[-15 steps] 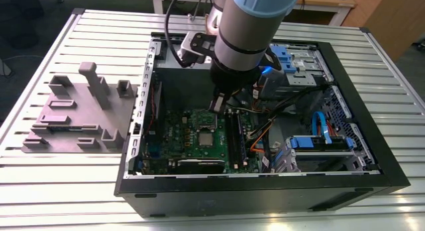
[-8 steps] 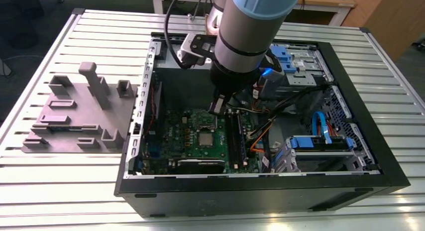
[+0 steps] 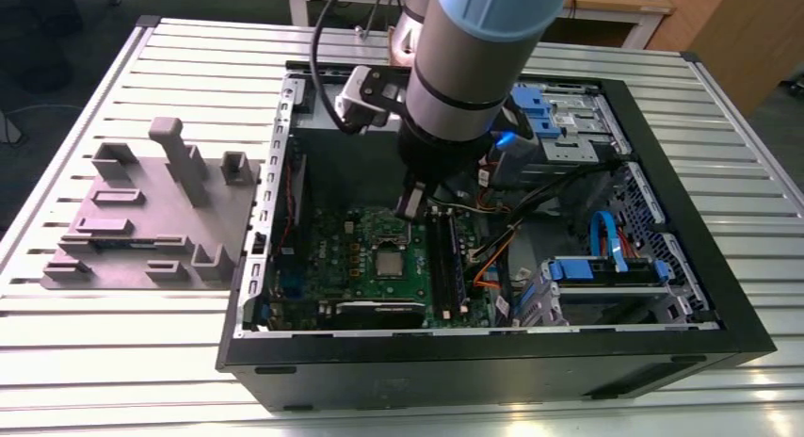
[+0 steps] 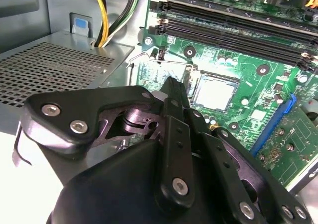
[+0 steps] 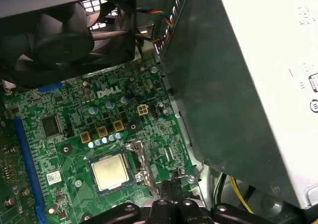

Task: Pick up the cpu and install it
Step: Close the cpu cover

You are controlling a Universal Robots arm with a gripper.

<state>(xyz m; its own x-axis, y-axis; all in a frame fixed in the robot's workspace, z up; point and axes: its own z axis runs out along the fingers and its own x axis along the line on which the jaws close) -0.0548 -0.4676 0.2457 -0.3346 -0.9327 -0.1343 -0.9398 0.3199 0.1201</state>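
Looming closest in the exterior view, the arm (image 3: pixel 458 70) reaches down into one open computer case (image 3: pixel 503 357) lying on a slatted table (image 3: pixel 113 362). Its gripper (image 3: pixel 410 206) hangs over the green motherboard (image 3: pixel 339 244), fingers together and carrying nothing. One cpu (image 3: pixel 391 263) lies flat in its socket, just past the fingertips toward the case's near rim. A black outer rim rings the whole open case. Two blue drive caddies (image 3: pixel 605 269) crowd the exterior view's right. One grey fixture (image 3: pixel 151 220) stands on the table at the exterior view's left, apart from the case.

In the second wrist view the black gripper (image 4: pixel 171 85) is in the foreground, tips closed and empty, just beside the socket frame (image 4: pixel 191 77). The cpu (image 4: pixel 213 92) sits inside that frame. A perforated power supply (image 4: pixel 54 67) edges one side and long memory slots (image 4: pixel 228 23) the other.

In the first wrist view the gripper (image 5: pixel 170 188) stands near the cpu (image 5: pixel 112 172), hemmed by the power supply (image 5: pixel 233 85) wall. One fan (image 5: pixel 64 30) overhangs the board's far edge. Three yellow square parts (image 5: pixel 102 131) sit between fan and socket, where the board lies open.
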